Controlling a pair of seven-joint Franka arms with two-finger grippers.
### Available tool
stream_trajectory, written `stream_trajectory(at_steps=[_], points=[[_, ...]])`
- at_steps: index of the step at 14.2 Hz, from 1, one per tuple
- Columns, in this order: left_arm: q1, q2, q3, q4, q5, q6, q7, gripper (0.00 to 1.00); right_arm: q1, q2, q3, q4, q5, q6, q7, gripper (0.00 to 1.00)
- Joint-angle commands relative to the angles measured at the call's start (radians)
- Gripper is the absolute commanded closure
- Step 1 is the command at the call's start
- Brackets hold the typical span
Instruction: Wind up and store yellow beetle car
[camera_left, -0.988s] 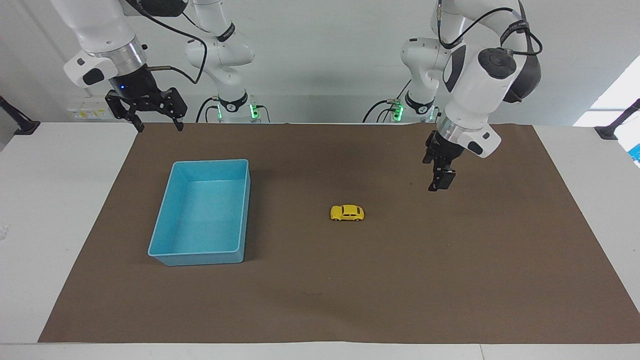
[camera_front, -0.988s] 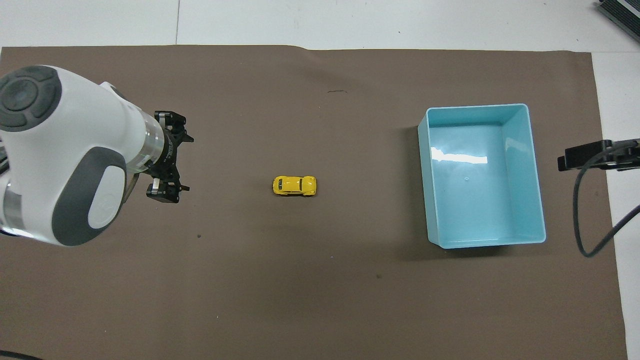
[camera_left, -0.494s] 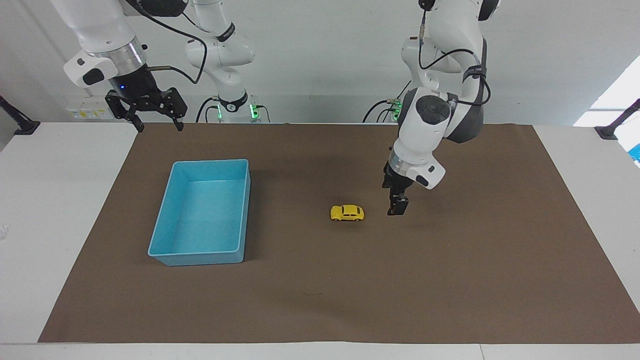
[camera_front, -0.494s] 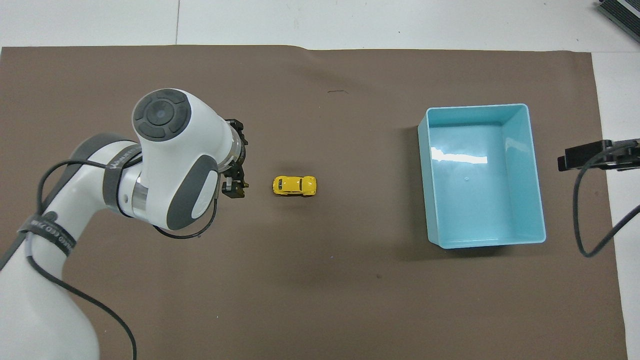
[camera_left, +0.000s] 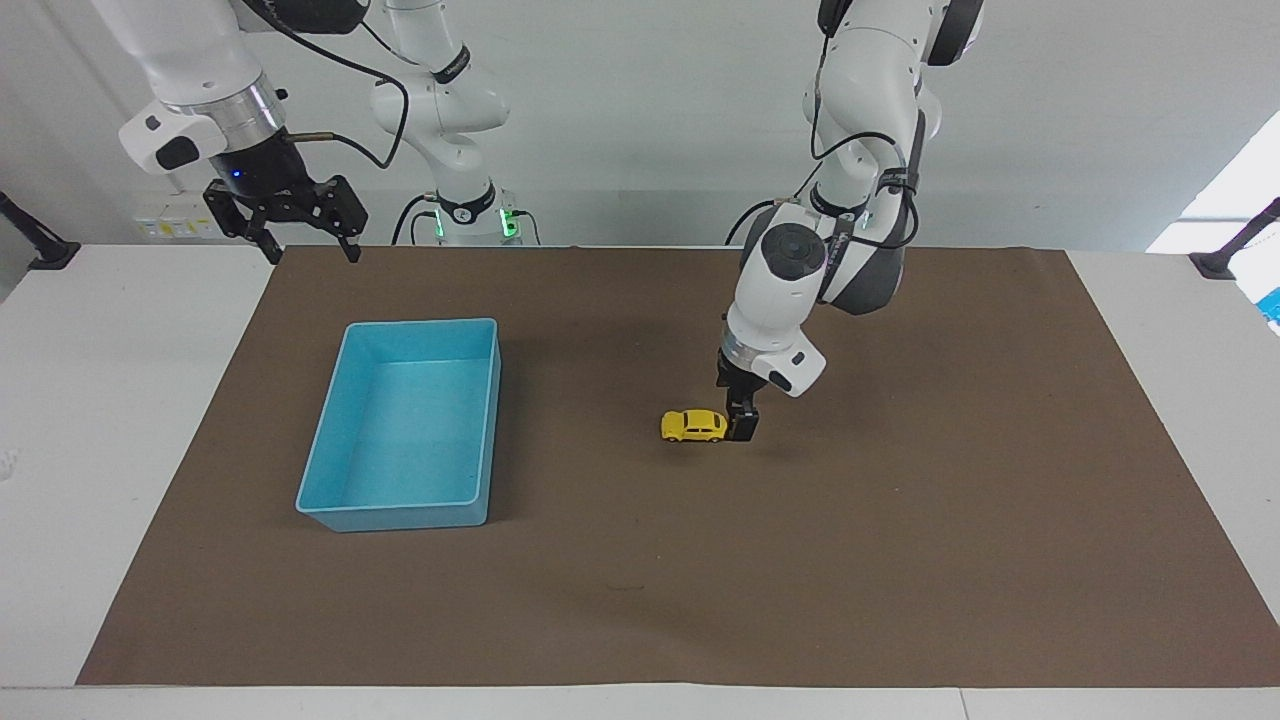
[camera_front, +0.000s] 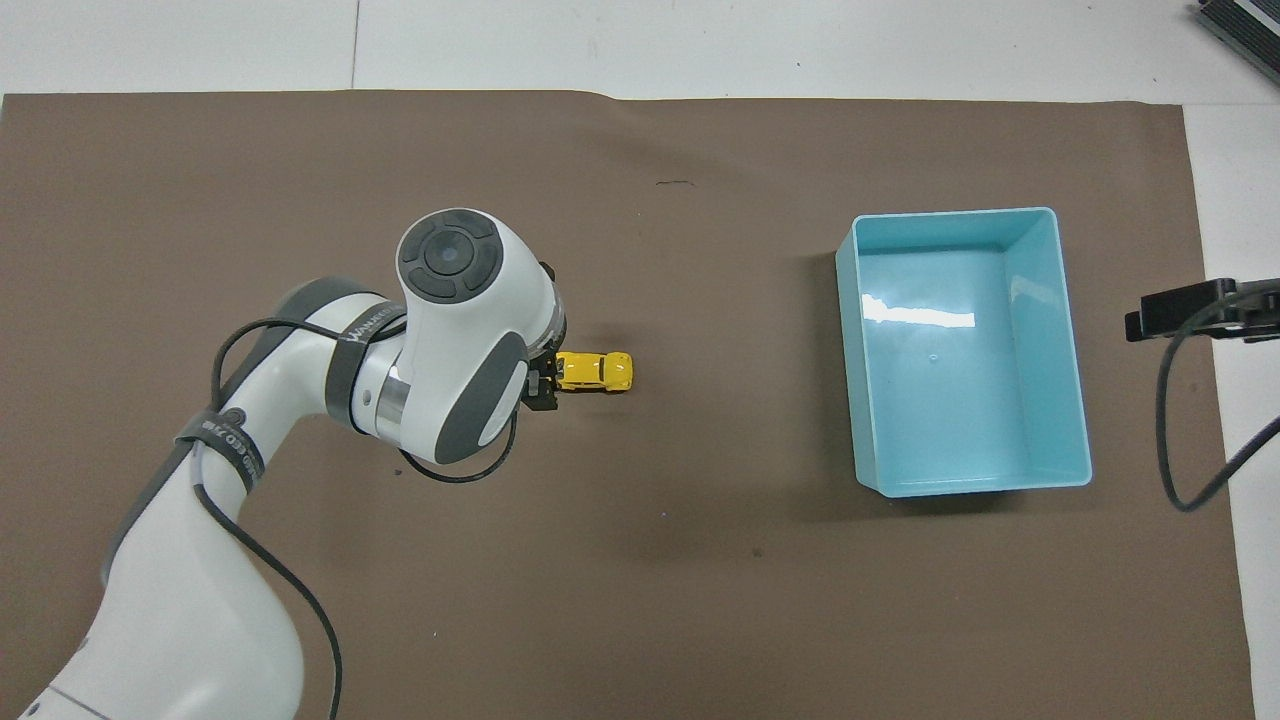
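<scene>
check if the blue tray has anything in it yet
Empty. The blue tray shows only its bare floor in both views, and the yellow beetle car sits on its wheels on the brown mat.

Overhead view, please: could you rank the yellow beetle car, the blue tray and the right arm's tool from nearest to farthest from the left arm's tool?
Measured from the left tool:
1. Yellow beetle car: right beside it, mid-mat.
2. Blue tray: toward the right arm's end of the table.
3. Right tool: waiting at the mat's edge at the right arm's end, past the tray.
</scene>
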Motion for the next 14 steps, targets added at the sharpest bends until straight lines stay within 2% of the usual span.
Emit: stream_trajectory(at_steps=[1,14], points=[[-0.045,0.068,0.02,0.057,-0.01,0.008,-0.035,0.0,-0.005,-0.005,-0.003,-0.005,0.005,0.0,-0.007,0.0],[-0.056,0.073,0.018,-0.006,-0.013,0.062,-0.064,0.0,-0.005,-0.005,-0.003,-0.005,0.007,-0.002,-0.008,0.0]])
